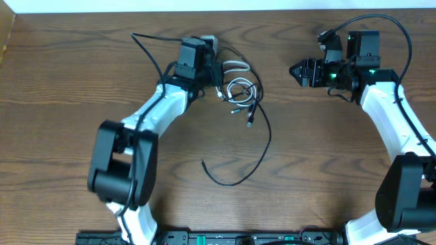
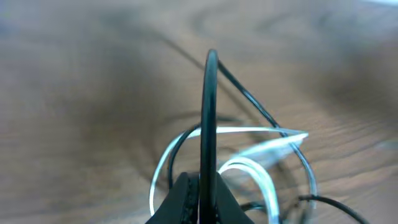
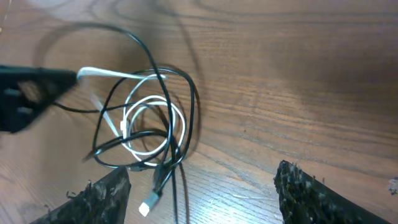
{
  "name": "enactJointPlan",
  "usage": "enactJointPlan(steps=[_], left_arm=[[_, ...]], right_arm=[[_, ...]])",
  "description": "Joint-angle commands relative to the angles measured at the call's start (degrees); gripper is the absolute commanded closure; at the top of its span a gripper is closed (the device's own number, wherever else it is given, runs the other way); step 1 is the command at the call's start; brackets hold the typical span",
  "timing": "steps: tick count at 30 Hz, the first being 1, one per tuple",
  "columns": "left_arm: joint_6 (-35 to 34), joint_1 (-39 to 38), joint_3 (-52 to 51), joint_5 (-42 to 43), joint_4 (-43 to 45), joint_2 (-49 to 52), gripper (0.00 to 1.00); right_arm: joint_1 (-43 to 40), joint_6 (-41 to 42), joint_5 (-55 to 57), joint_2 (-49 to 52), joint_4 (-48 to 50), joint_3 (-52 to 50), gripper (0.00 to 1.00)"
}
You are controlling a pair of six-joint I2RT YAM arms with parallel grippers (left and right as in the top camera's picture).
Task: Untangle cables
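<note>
The cables lie in a small tangle (image 1: pixel 241 92) at the back middle of the wooden table. The white cable (image 1: pixel 238 87) is coiled in loops, and the black cable (image 1: pixel 262 146) trails from them toward the front in a long curve. My left gripper (image 1: pixel 219 76) sits at the tangle's left edge. In the left wrist view the left gripper (image 2: pixel 208 183) is shut on a loop of the black cable (image 2: pixel 209 106), which stands up between its jaws. To the right of the tangle my right gripper (image 1: pixel 294 71) stands open and apart from it. The right wrist view shows the tangle (image 3: pixel 149 124) ahead of the right gripper (image 3: pixel 202 190), with a small plug (image 3: pixel 148 208) nearest.
The table's back edge (image 1: pixel 272 8) runs close behind both grippers. A thicker black cord (image 1: pixel 146 46) of the left arm loops over the table behind it. The right arm's cord (image 1: pixel 398 30) arches above its wrist. A black rail (image 1: pixel 204 238) lines the front edge.
</note>
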Motion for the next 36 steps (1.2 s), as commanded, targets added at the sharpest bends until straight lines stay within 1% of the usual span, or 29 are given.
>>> enactJointPlan(steps=[1, 3, 5, 7, 10, 12, 14, 17, 22, 28, 33, 35, 36], left_arm=[[-1.4, 0.1, 1.2, 0.8, 1.2, -10.6, 0.92], [-3.6, 0.1, 1.1, 2.0, 1.1, -14.4, 0.92], [-5.2, -0.3, 1.1, 4.5, 1.1, -17.9, 0.92], [-5.3, -1.2, 1.1, 7.3, 1.1, -21.7, 0.92], [-7.3, -2.2, 1.1, 7.8, 1.7, -24.6, 0.93], [-10.0, -2.5, 1.1, 7.8, 3.3, -25.9, 0.92], [-14.1, -2.5, 1.1, 7.8, 5.9, -26.9, 0.92], [-19.9, -2.4, 1.2, 7.8, 11.7, -27.8, 0.92], [-27.5, -2.4, 1.2, 8.4, 24.1, -28.1, 0.92], [-36.2, -2.4, 1.2, 6.0, 36.0, -28.1, 0.92], [-43.5, -2.4, 1.2, 5.1, 40.2, -28.2, 0.92], [-46.0, -2.4, 1.4, 5.1, 41.3, -28.2, 0.92], [-48.3, -2.4, 1.4, 5.2, 42.6, -28.2, 0.92]], right_arm=[[0.0, 0.3, 0.4, -0.6, 0.1, 0.7, 0.28], [0.0, 0.3, 0.4, -0.6, 0.2, 0.7, 0.27], [0.0, 0.3, 0.4, -0.6, 0.2, 0.7, 0.24], [0.4, -0.9, -0.9, -0.6, 0.7, 0.7, 0.22], [1.2, -4.3, -6.7, -0.6, 2.0, 0.7, 0.22], [1.7, -6.8, -11.6, -0.6, 3.2, 0.7, 0.21], [2.1, -9.0, -15.4, -0.6, 4.3, 0.7, 0.21], [2.6, -9.0, -17.4, -0.6, 5.3, 0.7, 0.21], [4.3, -9.4, -17.4, -0.6, 5.2, 0.7, 0.2], [6.8, -12.0, -17.4, -0.6, 5.7, 0.7, 0.16], [10.9, -15.0, -17.4, -0.6, 8.5, 0.7, 0.17], [12.9, -15.4, -16.2, -0.5, 10.2, 0.7, 0.18], [14.1, -15.4, -14.8, -0.2, 11.6, 0.7, 0.17]])
